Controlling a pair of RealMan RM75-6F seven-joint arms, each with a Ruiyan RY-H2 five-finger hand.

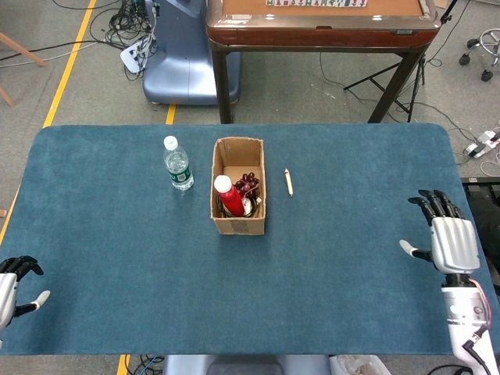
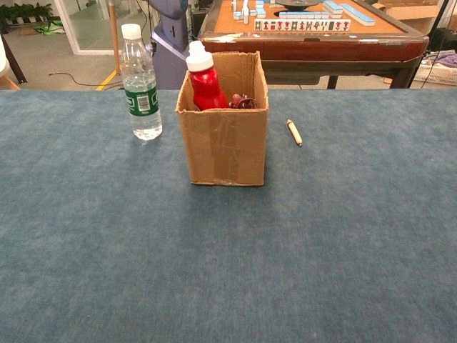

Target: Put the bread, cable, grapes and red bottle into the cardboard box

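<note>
The red bottle [image 1: 228, 194] and dark grapes [image 1: 249, 183] are seen inside the open-topped cardboard box [image 1: 237, 226] on the blue felt table [image 1: 351, 172]. The right hand [image 1: 451, 238] is held spread and empty at the right edge; the left hand [image 1: 9, 285], also empty, is seen with fingers apart at the near left corner. A clear plastic bottle [image 1: 178, 163] and a pencil [image 1: 288, 182] are placed beside the box.

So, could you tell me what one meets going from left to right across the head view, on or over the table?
left hand → water bottle → cardboard box → pencil → right hand
</note>
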